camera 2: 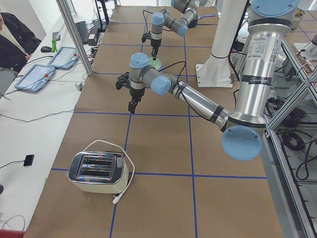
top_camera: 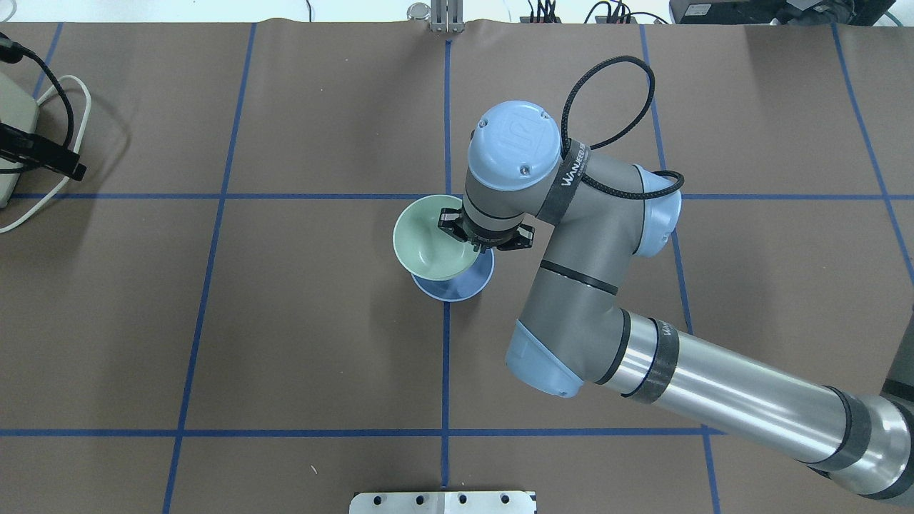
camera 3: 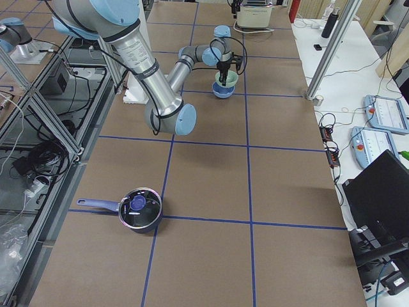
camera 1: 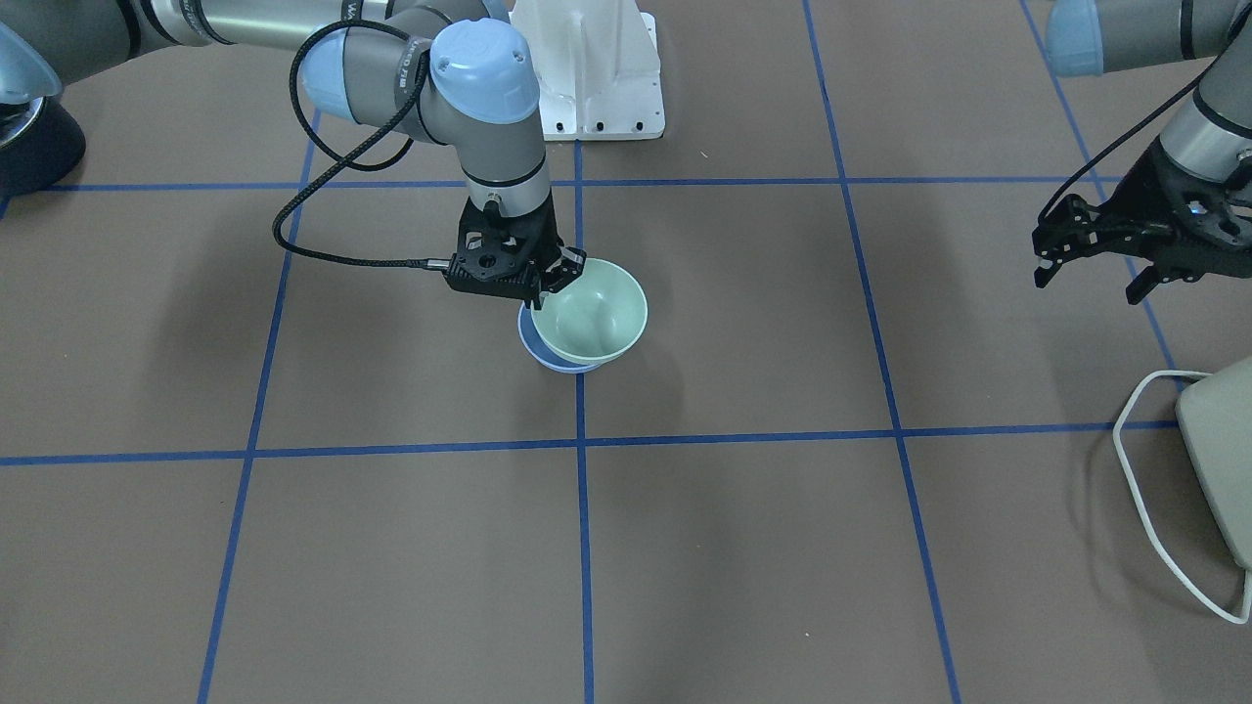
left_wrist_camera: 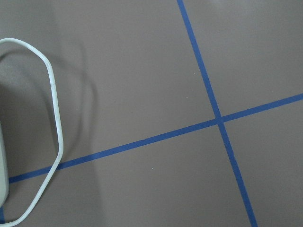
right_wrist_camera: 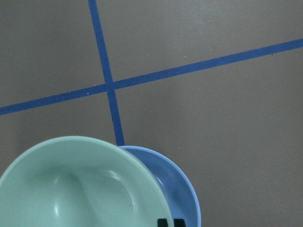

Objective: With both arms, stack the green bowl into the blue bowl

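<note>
The green bowl (camera 1: 597,313) hangs tilted, partly over and in the blue bowl (camera 1: 551,356), which stands on the table by a blue tape crossing. My right gripper (camera 1: 558,279) is shut on the green bowl's rim on the left side in the front view. In the overhead view the green bowl (top_camera: 427,239) covers much of the blue bowl (top_camera: 457,287). The right wrist view shows the green bowl (right_wrist_camera: 80,189) in front of the blue bowl (right_wrist_camera: 177,189). My left gripper (camera 1: 1088,282) is open and empty, up in the air far to the side.
A toaster (camera 1: 1218,460) with a white cable (camera 1: 1140,489) stands under the left arm's side; it also shows in the exterior left view (camera 2: 96,171). The white base pedestal (camera 1: 597,68) is behind the bowls. A dark pot (camera 3: 140,208) sits far off on the right side.
</note>
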Robot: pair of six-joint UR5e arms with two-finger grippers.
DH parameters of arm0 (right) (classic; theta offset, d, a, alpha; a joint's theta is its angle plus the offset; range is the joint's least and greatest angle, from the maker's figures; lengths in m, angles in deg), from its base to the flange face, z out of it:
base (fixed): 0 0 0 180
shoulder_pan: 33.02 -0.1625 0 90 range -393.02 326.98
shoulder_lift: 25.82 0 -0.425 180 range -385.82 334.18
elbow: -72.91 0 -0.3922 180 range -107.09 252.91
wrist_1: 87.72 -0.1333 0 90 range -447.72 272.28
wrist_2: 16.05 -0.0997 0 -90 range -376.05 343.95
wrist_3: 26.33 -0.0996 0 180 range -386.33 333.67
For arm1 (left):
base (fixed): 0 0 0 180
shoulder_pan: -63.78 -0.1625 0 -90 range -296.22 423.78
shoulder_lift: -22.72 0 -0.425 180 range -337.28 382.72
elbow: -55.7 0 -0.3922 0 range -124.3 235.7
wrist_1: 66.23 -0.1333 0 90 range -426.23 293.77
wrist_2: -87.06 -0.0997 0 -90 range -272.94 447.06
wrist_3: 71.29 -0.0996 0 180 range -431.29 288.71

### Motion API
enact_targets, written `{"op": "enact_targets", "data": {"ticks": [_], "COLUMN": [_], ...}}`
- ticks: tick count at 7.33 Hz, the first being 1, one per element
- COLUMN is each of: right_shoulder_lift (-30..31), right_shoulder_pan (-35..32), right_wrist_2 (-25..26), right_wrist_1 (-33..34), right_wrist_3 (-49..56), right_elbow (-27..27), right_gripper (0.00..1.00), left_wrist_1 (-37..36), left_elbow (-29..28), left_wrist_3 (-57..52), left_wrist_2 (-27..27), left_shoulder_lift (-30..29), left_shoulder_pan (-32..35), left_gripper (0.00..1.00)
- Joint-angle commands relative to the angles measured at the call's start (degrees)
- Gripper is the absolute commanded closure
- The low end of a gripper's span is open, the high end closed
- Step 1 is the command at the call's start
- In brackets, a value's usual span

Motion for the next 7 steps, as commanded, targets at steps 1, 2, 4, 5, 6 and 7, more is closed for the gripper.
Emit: {"op": "enact_targets", "data": {"ticks": [1, 2, 4, 5, 6, 7], "right_shoulder_lift": [1.8, 1.9, 1.46, 1.02, 1.11, 1.11], "right_shoulder_pan": [0.06, 0.23, 0.85, 0.85, 0.68, -1.76], "right_wrist_2": [-0.03, 0.15, 0.24, 0.24, 0.24, -0.55], "right_wrist_1": [-0.08, -0.08, -0.34, -0.43, -0.43, -0.43], "right_wrist_3": [0.3, 0.39, 0.57, 0.57, 0.57, 0.83], "right_elbow": [0.25, 0.16, 0.25, 0.68, 2.6, 4.1], "right_gripper": [1.0, 1.0, 0.0, 0.0, 0.0, 0.0], "left_wrist_1": [0.3, 0.31, 0.31, 0.31, 0.31, 0.22], "left_elbow": [-0.11, -0.11, -0.03, -0.11, -0.11, -0.2], "left_wrist_3": [0.19, 0.19, 0.19, 0.19, 0.28, 0.28], "left_wrist_2": [-0.09, -0.09, 0.0, -0.09, 0.0, 0.26], "left_shoulder_lift": [0.03, 0.03, 0.12, 0.21, 0.21, 0.29], "left_shoulder_pan": [0.0, 0.0, 0.0, 0.0, 0.0, 0.0], "left_gripper": [0.02, 0.02, 0.02, 0.02, 0.02, 0.02]}}
